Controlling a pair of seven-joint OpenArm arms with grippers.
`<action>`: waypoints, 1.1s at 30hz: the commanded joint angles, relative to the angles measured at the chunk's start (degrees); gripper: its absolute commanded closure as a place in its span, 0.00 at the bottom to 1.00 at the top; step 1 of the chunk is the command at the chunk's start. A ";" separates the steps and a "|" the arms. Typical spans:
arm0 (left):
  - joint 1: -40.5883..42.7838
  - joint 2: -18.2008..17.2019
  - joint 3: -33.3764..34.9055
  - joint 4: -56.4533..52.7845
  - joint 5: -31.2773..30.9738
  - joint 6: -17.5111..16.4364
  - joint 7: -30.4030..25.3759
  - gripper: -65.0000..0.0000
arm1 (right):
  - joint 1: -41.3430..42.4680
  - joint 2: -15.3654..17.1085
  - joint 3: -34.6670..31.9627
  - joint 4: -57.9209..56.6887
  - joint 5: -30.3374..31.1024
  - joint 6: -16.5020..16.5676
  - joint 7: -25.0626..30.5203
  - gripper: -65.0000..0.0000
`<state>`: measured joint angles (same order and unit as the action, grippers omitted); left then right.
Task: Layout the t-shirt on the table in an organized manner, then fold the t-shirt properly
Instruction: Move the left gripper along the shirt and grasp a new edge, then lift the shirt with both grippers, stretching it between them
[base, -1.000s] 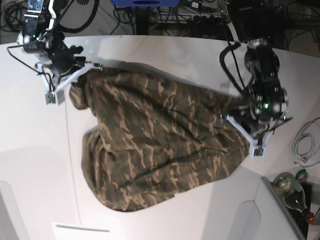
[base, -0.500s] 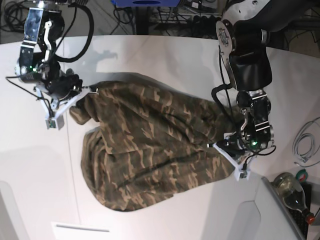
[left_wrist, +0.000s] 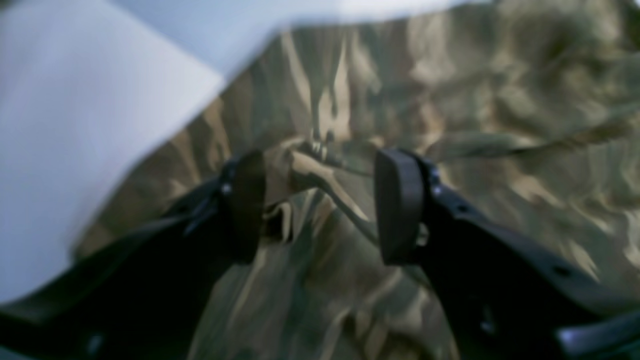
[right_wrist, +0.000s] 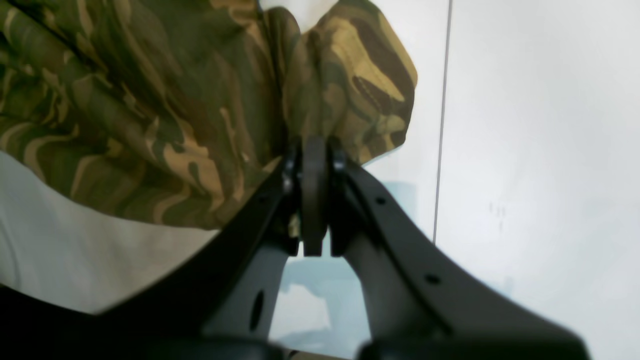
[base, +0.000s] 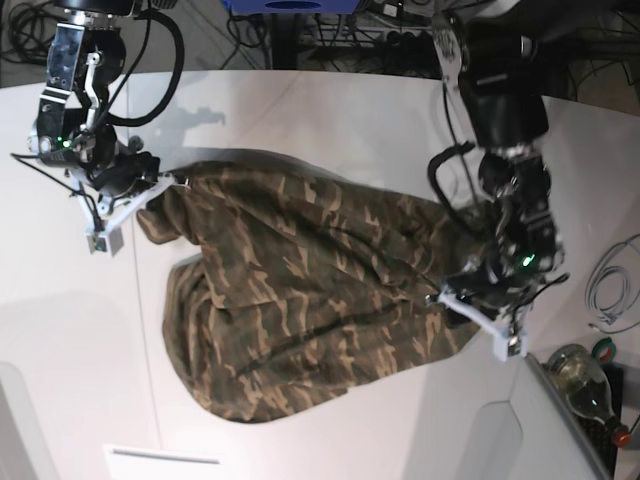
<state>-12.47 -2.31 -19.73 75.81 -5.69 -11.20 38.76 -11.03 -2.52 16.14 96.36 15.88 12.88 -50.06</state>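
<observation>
The camouflage t-shirt (base: 300, 300) lies crumpled and spread across the middle of the white table (base: 330, 110). My right gripper (base: 165, 185) sits at the shirt's upper left corner. In the right wrist view that gripper (right_wrist: 315, 200) is shut on a bunched fold of the t-shirt (right_wrist: 345, 85), lifted off the table (right_wrist: 540, 125). My left gripper (base: 472, 300) hovers low over the shirt's right edge. In the blurred left wrist view it (left_wrist: 322, 205) stands open, with a raised ridge of the t-shirt (left_wrist: 310, 172) lying loose between the pads (left_wrist: 397, 205).
A glass bottle (base: 585, 385) and a coiled white cable (base: 612, 290) sit at the right edge. Dark cables and gear (base: 380, 30) run behind the table's far edge. A thin seam (right_wrist: 442, 125) crosses the tabletop beside the right gripper. A white panel (base: 160, 458) lies at the front left.
My left gripper has opened and let go of the shirt's right edge, and has shifted a little to the right. The right gripper keeps its hold and has drifted slightly left.
</observation>
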 joint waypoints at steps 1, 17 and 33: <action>1.79 -0.99 -0.19 3.62 -1.12 0.26 -0.57 0.44 | 0.52 0.28 -0.01 1.01 0.52 0.26 1.05 1.00; 22.10 -6.44 -5.90 -0.34 -23.10 -8.53 -19.82 0.37 | 0.52 1.16 -0.19 0.92 0.60 0.43 0.96 1.00; 15.41 -6.44 -5.29 -7.81 -23.01 -9.15 -19.73 0.38 | 0.61 1.16 -0.19 0.83 0.60 0.43 1.05 1.00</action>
<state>3.77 -8.12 -24.93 66.96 -27.94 -19.77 20.23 -11.14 -1.72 15.90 96.36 16.05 12.91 -49.98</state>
